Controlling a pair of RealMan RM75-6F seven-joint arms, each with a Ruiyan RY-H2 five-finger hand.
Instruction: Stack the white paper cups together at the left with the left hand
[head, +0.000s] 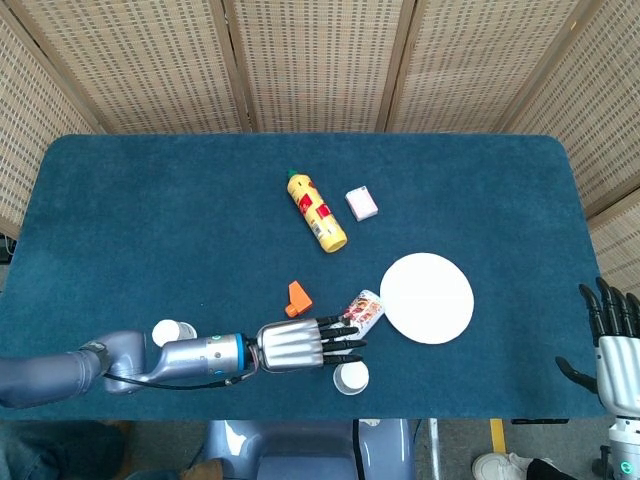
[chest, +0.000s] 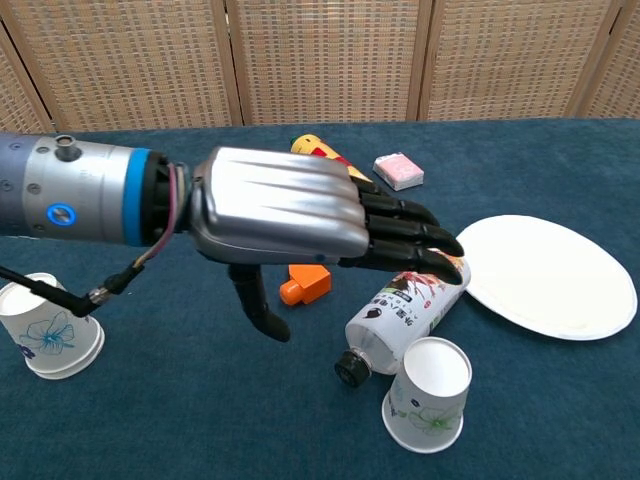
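White paper cup (chest: 428, 394) is standing upside down at the near edge, just below and right of your left hand (head: 300, 346). That hand is hovering empty, fingers spread. Cup 2 (head: 172, 331) is waiting far left, by your forearm.

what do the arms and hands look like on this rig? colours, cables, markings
Left hand: ribbed silver metal back, glossy black fingers and thumb. Its forearm is a grey cylinder with a blue band at the wrist, a round blue mark on the side, and a thin dark cable looping underneath. Right hand: same silver back and black fingers, seen only at the head view's edge.
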